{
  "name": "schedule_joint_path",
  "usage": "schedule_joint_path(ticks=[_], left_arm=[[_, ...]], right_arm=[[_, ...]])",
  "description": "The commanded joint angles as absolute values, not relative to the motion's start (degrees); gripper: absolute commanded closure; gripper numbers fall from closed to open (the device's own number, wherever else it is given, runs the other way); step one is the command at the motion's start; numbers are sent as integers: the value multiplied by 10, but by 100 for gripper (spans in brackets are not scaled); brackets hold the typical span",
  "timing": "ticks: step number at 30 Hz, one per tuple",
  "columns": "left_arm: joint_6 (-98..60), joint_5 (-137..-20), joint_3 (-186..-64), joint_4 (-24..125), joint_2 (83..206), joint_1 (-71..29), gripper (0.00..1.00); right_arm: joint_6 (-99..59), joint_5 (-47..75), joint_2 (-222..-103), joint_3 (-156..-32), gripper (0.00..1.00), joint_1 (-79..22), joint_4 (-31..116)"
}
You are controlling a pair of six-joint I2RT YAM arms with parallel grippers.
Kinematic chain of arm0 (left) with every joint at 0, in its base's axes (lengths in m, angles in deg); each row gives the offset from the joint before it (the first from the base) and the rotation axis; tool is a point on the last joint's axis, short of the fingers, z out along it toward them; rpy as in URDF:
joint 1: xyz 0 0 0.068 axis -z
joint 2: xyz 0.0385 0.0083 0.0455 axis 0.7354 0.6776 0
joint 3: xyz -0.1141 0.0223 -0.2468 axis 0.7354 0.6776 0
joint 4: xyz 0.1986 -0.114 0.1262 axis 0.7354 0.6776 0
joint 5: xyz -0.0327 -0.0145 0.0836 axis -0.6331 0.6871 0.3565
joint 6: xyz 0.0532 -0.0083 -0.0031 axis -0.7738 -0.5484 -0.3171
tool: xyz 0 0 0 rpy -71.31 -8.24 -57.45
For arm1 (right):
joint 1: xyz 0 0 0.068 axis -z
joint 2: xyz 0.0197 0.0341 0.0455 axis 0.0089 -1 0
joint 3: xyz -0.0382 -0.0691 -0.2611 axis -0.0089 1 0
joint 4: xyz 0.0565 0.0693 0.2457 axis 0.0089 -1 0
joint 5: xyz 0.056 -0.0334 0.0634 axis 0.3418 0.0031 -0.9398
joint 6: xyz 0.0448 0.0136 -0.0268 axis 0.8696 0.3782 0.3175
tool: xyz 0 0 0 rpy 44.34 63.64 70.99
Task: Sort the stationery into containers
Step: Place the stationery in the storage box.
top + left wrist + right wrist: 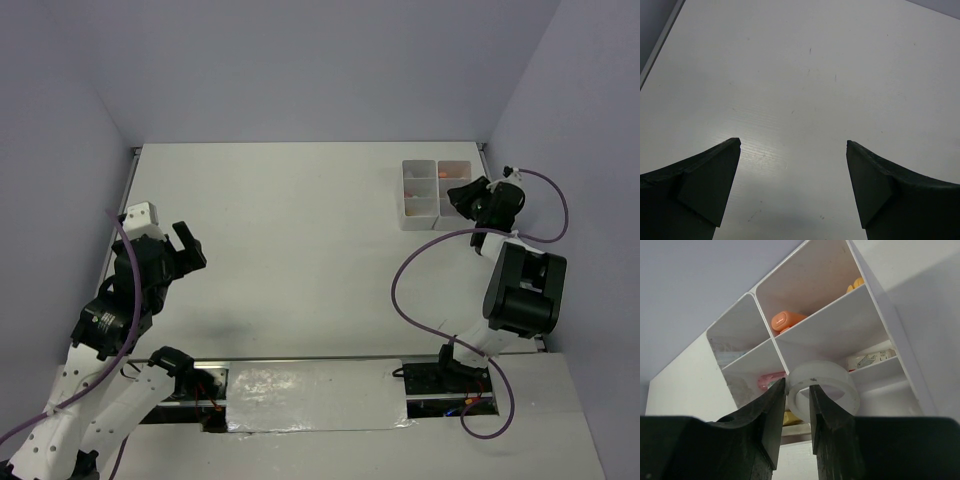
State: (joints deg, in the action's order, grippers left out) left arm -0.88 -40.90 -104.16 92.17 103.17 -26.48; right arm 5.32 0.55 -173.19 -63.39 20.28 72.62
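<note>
The joined white trays (419, 185) stand at the far right of the table. My right gripper (462, 197) hovers over their right side, shut on the clear tape ring (832, 382), one finger inside the ring and one outside, just above the tray dividers (820, 322). In the right wrist view the compartments hold an orange-capped marker (786, 320), a pink marker (771, 381), a yellow item (791, 417) and a small white eraser (871, 359). My left gripper (187, 247) is open and empty above bare table at the left, its fingers (710, 180) wide apart.
Grey walls close in the table on the left, back and right. The right arm's purple cable (420, 260) loops over the table near the trays. A taped strip (315, 395) runs along the near edge between the arm bases.
</note>
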Motion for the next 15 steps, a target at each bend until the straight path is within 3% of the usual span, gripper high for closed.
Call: schedule_joint_path(ticks=[1, 15], left_arm=[[-25, -412, -1039, 897, 1027, -268, 1], [-26, -411, -1038, 897, 1025, -268, 1]], right_arm=[[50, 13, -1734, -630, 67, 206, 753], [55, 31, -1738, -626, 56, 213, 746]])
